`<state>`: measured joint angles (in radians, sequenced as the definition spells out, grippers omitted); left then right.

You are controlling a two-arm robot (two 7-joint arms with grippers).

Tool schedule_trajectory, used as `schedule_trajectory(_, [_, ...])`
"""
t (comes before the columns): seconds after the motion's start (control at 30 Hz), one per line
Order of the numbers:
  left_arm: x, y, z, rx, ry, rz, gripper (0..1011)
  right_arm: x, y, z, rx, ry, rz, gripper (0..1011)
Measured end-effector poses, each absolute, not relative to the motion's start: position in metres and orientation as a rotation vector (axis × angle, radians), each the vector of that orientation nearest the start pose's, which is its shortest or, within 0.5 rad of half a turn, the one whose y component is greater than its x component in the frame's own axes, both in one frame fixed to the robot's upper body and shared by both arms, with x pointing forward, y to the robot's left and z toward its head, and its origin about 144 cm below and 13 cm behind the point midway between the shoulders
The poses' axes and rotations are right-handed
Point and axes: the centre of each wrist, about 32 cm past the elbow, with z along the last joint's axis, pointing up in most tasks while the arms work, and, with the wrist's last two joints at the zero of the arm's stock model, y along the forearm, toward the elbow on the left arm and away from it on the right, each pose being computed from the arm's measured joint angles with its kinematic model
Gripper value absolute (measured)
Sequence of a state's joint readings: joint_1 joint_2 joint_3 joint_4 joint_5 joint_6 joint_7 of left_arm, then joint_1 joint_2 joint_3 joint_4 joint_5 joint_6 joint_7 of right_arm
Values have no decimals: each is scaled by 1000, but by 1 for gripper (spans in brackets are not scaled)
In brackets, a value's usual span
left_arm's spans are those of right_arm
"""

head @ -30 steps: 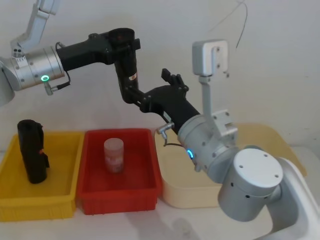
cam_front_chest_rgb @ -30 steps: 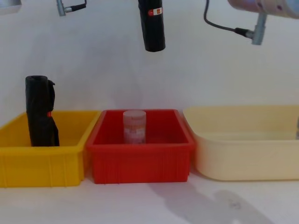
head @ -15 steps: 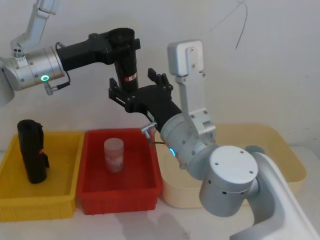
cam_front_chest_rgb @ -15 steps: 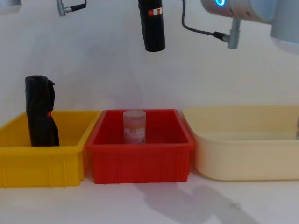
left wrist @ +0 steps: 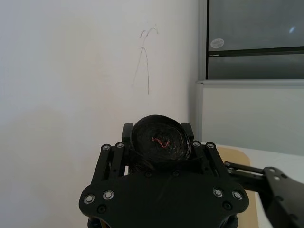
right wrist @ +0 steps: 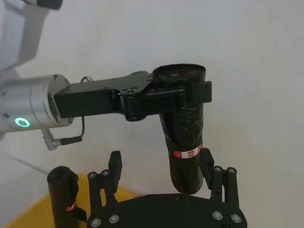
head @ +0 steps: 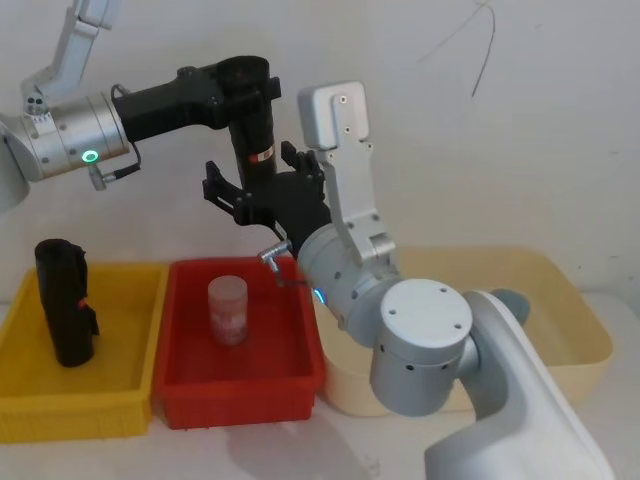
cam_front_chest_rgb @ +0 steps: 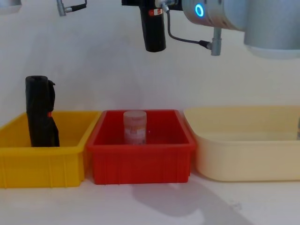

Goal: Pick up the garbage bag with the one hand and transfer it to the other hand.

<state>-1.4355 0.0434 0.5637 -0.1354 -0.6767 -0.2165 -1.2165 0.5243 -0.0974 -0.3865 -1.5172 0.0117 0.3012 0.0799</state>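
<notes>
Against the white wall (head: pixel 540 130), your left gripper (head: pixel 247 88) stays clamped on the upright garbage bag roll (head: pixel 258 150). The right gripper (right wrist: pixel 160 161) has just swung in, jaws spread either side of its lower end, so the handover looks close.

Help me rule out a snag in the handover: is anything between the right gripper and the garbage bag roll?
Nothing visible does. The left gripper holds the garbage bag roll upright by its top. The right gripper is open, with a finger on either side of the roll's lower part and only bare air in between.
</notes>
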Motion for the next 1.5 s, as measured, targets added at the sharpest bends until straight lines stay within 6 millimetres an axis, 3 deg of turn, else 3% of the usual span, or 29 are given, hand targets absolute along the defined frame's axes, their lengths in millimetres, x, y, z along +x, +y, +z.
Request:
schedule_trajectory(0.87, [737,231,1398,-148,-171,337,567,594,-59,1332,7,-141,-1171,1000])
schedule_trajectory(1.43, [737,231,1398,-148,-171,337,567,609,-55,1335,4,-122,-1194,1000])
schedule_trajectory(1.5, [737,231,1398,-148,-171,337,567,610,-54,1334,5,-121,-1195,945])
